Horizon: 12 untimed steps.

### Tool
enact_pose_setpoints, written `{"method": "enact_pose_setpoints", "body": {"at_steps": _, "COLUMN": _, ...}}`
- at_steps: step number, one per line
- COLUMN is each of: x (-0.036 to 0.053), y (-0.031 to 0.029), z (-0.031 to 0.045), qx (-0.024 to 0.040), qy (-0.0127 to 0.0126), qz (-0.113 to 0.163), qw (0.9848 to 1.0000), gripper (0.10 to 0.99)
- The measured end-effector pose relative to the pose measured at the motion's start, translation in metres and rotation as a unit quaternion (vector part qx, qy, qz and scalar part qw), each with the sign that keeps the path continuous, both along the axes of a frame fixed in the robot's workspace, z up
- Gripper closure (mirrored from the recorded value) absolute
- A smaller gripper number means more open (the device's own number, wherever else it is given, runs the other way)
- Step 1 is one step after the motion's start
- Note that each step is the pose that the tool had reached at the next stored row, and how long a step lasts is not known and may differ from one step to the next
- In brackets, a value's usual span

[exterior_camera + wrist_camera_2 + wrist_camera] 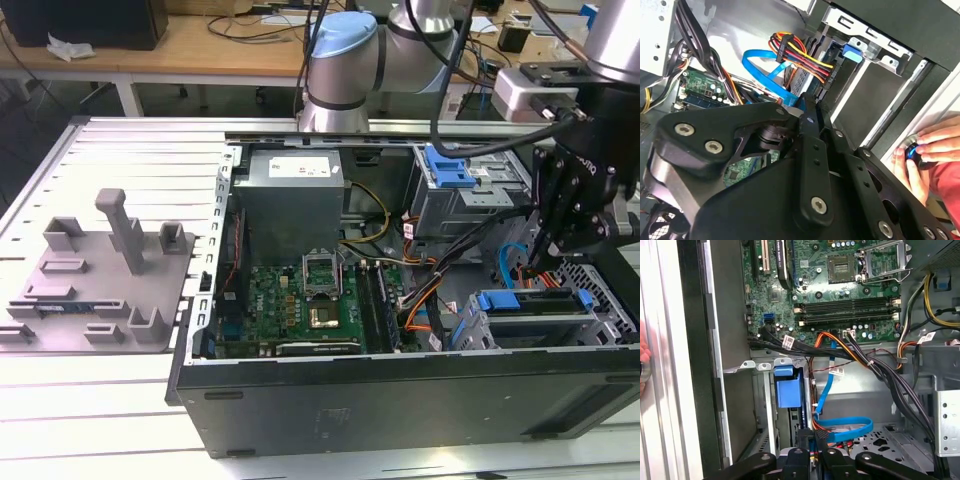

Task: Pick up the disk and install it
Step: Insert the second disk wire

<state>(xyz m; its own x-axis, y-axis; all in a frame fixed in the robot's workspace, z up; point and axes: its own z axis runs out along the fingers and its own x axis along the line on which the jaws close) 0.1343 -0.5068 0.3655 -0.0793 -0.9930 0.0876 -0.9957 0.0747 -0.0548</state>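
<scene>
1. Black gripper [807, 107] fills the near foreground in the second wrist view. You see its fingers [805, 120] drawn together with nothing held between them.
2. One disk [530, 302] sits in the drive cage [600, 318] of the open computer case [400, 400]. Its blue carrier lies just below the fingertips in the exterior view, apart from them.
3. In the first wrist view, the disk's blue end [788, 387] stands just ahead of the fingers, not touching them.
4. One blue flat cable [840, 427] loops near the fingertips.
5. One person's two hands hold a small dark device outside the case wall.
6. One grey fixture tray [100, 290] lies well away from the fingers.
</scene>
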Motion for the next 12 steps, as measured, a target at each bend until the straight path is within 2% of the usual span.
{"method": "enact_pose_setpoints", "body": {"at_steps": 6, "x": -0.0001, "y": -0.0084, "z": -0.0001, "qx": 0.02, "qy": -0.0029, "qz": 0.0, "qw": 0.9998, "gripper": 0.925}}
{"method": "enact_pose_setpoints", "body": {"at_steps": 8, "x": -0.0001, "y": -0.0132, "z": -0.0001, "qx": 0.0293, "qy": -0.0039, "qz": 0.0, "qw": 0.9996, "gripper": 0.925}}
{"method": "enact_pose_setpoints", "body": {"at_steps": 12, "x": -0.0001, "y": -0.021, "z": -0.0006, "qx": 0.0419, "qy": -0.005, "qz": 0.0, "qw": 0.9991, "gripper": 0.925}}
